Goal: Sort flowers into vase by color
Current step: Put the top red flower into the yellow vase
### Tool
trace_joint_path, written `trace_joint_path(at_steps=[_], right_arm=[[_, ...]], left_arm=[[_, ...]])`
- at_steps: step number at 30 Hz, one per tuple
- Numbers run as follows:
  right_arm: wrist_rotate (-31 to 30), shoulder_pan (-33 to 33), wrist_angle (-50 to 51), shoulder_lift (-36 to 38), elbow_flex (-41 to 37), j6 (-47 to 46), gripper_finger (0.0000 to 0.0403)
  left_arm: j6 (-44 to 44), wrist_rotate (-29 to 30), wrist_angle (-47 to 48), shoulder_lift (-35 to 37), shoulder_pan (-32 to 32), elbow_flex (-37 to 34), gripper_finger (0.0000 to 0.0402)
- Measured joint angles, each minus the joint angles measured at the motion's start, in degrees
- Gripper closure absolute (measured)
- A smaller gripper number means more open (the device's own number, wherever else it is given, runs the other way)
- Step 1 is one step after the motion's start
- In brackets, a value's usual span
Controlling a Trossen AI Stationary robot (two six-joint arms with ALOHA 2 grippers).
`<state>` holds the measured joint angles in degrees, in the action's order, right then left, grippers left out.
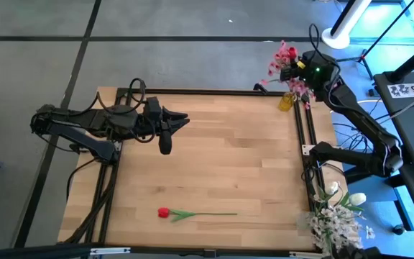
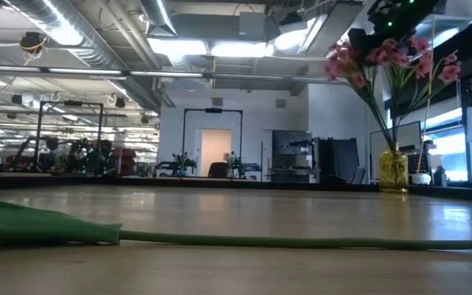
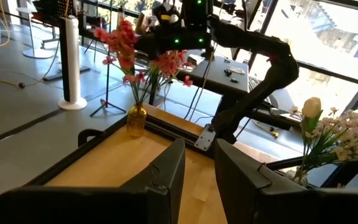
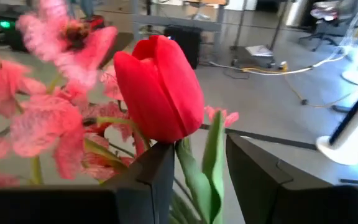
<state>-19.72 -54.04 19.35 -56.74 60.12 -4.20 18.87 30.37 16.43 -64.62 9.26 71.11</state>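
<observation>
A small yellow vase [image 1: 286, 101] stands at the table's far right corner and holds sprays of pink blossoms [image 4: 48, 112]. My right gripper [image 4: 201, 162] hovers over it among the blossoms, with a red tulip [image 4: 160, 87] upright between its fingers. A second red tulip [image 1: 165, 212] lies flat on the table near the near edge, its stem [image 2: 301, 241] pointing right. White tulips and white sprays [image 1: 336, 212] stand in a vase at the near right corner. My left gripper [image 1: 180, 120] waits over the far left of the table, open by a narrow gap. My right gripper has the red tulip's stem and leaf [image 4: 191, 177] between its two fingers, just below the head. The fingers come at it roughly level, lying across the stem. The tulip stands upright with its head above the fingers, clear of the table; its lower end is hidden.
A dark metal frame [image 1: 304, 137] runs along the table's right and far edges. Bare wood lies between the two arms and around the lying tulip. Beyond the far right corner stand a white lamp post [image 1: 340, 29] and cables.
</observation>
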Motion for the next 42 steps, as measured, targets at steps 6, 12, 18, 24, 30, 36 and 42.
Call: trace_joint_path(at_steps=[6, 12, 18, 24, 30, 36, 42], right_arm=[[1.4, 0.0, 5.82, 0.26, 0.77, -0.24, 0.0258], [5.15, 0.01, 11.15, 0.22, 3.7, -3.07, 0.0258], [8.78, 0.0, 18.77, 0.16, 5.94, -4.43, 0.0238], [9.42, 0.0, 16.81, -0.13, 6.45, -7.38, 0.0201], [7.63, 0.0, 16.8, -0.47, 6.53, -8.37, 0.0212], [6.77, 0.0, 21.68, -3.34, 9.41, -8.8, 0.0285], [4.62, 0.0, 23.82, -4.52, 9.92, -7.09, 0.0341]], left_arm=[[-0.15, -0.02, 0.0, -0.02, -0.02, 0.0, 0.0319], [-0.13, -1.37, -0.23, 0.0, 0.0, 0.0, 0.0319], [-0.13, -1.37, -0.26, 0.0, -0.02, 0.0, 0.0319], [-0.09, -2.28, -0.28, 0.0, -1.14, 0.0, 0.0319], [0.09, -3.06, -0.62, 0.0, -1.86, 0.0, 0.0319], [0.04, -3.06, -0.66, 0.0, -1.86, 0.0, 0.0319], [0.02, -3.03, -0.66, 0.0, -2.81, 0.0, 0.0319]])
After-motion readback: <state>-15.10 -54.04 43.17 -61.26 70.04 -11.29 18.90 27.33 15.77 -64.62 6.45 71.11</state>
